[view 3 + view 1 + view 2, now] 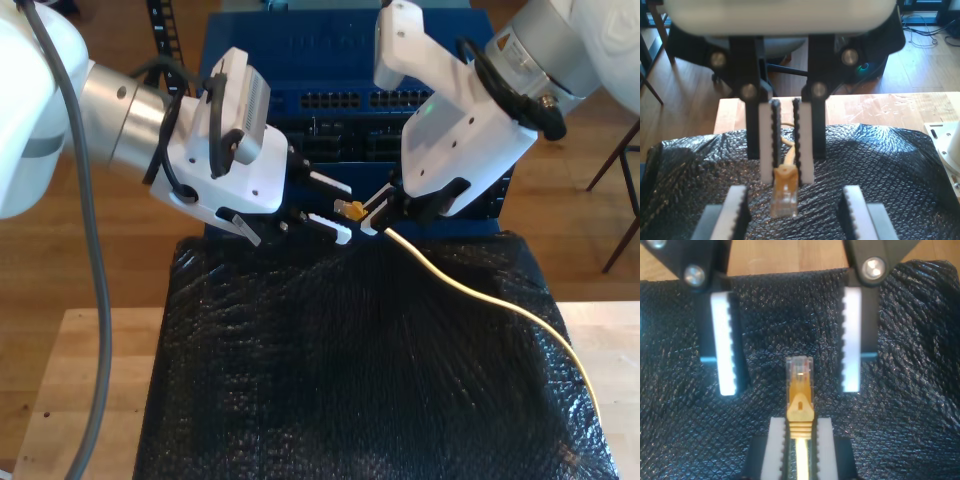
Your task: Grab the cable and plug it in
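**Item 1 – first arm.** It enters from the exterior view's left, a white and silver body angled down towards the middle of the scene. My first gripper (pixel 335 206) hangs above the far edge of the black bubble-wrap sheet (pixel 330 370). Its jaws are spread wide and hold nothing. In the first wrist view its two toothed pads (pixel 736 210) stand well apart, one either side of the plug.

**Item 2 – the cable (pixel 480 295).** It is thin and yellow. Its clear plug (pixel 350 209) and yellow boot stick out of my second gripper's fingertips. The plug points at the gap between my first gripper's pads, near them but not touching. The rest of the cable runs back from the grip across the sheet and off towards the exterior view's lower right.

**Item 3 – second arm.** It enters from the exterior view's upper right, its white housing tilted down and inward. My second gripper (pixel 375 215) is clamped tight on the cable just behind the boot, which the second wrist view shows between its white pads (pixel 777 440).

**Item 4 – surroundings.**
- A blue rack (pixel 340 100) with rows of ports stands behind both grippers.
- A wooden table (pixel 90 380) lies under the sheet.
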